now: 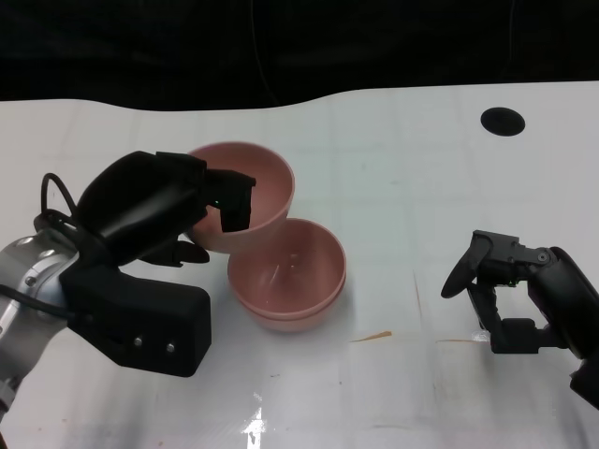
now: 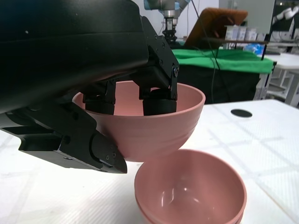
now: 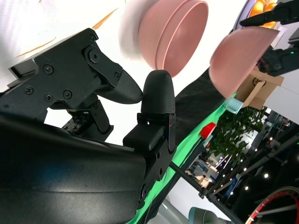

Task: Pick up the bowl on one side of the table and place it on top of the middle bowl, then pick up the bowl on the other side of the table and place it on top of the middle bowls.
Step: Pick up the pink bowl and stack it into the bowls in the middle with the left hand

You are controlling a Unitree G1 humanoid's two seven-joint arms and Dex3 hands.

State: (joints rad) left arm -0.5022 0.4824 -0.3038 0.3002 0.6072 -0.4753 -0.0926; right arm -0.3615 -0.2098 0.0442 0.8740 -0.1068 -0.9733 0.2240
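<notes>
My left hand point(image 1: 159, 210) grips a pink bowl point(image 1: 267, 192) by its near rim, with fingers point(image 2: 159, 100) inside it and the thumb outside. The bowl hangs tilted just above and behind the middle stack point(image 1: 288, 271), overlapping the stack's far-left rim. That stack shows a doubled rim, one pink bowl nested in another point(image 2: 191, 191). My right hand point(image 1: 515, 290) is held above the table point(image 1: 421, 187) to the right of the stack, holding nothing, its fingers point(image 3: 156, 93) closed. The right wrist view shows the stack point(image 3: 175, 35) and the held bowl point(image 3: 238, 58) beyond it.
A round black hole point(image 1: 503, 120) lies in the white table at the far right. The table's far edge meets a dark backdrop. Two thin orange marks point(image 1: 372, 336) lie on the surface between the stack and my right hand.
</notes>
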